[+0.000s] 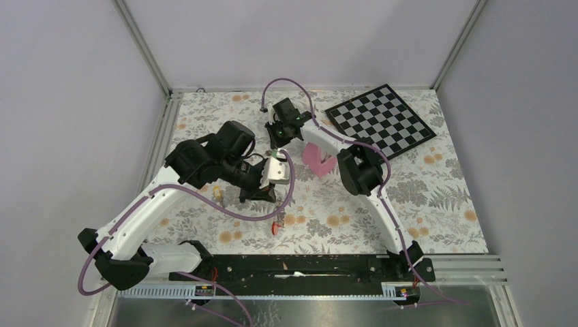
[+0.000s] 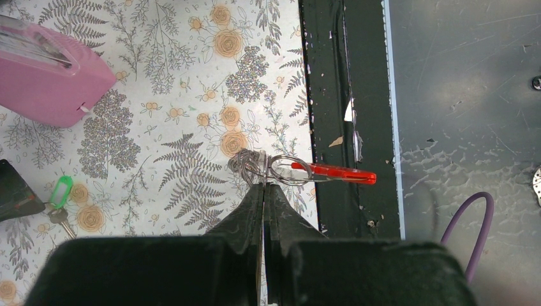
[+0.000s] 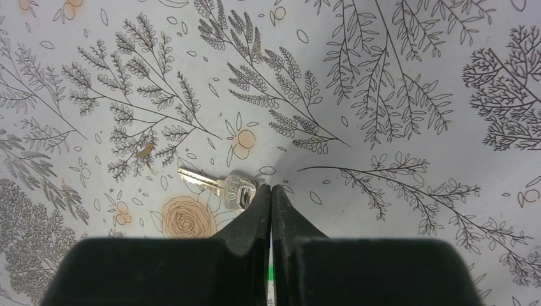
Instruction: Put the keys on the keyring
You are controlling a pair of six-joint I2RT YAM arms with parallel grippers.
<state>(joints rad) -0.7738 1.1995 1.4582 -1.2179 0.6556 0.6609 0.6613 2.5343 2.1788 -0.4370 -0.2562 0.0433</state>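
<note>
**Keyring**, one. You have it at the tips of the left fingers, which are pressed flat together on its wire loop. The grey coil sits on one side of the tips. The red bar juts out on the other side, seen against the black rail.

**Silver key**, one. Your right fingers are closed together on its head, and the blade points away over the print.

**Green-tagged key**, one, lying on the tabletop in the left wrist view. You cannot tell whether it is the same key.

**Pink metronome**, one, on the tabletop near the middle, just beside the right arm.

**Checkerboard**, one, black and white. It lies flat and askew at the far right corner.

**Small yellowish item**, one, under the left arm and too small to name.

**Tabletop**: a pale floral covering with grey ferns and orange roses. The rail runs along its near edge.

**Room:** plain light grey walls on three sides, with aluminium frame posts at the far corners.
</note>
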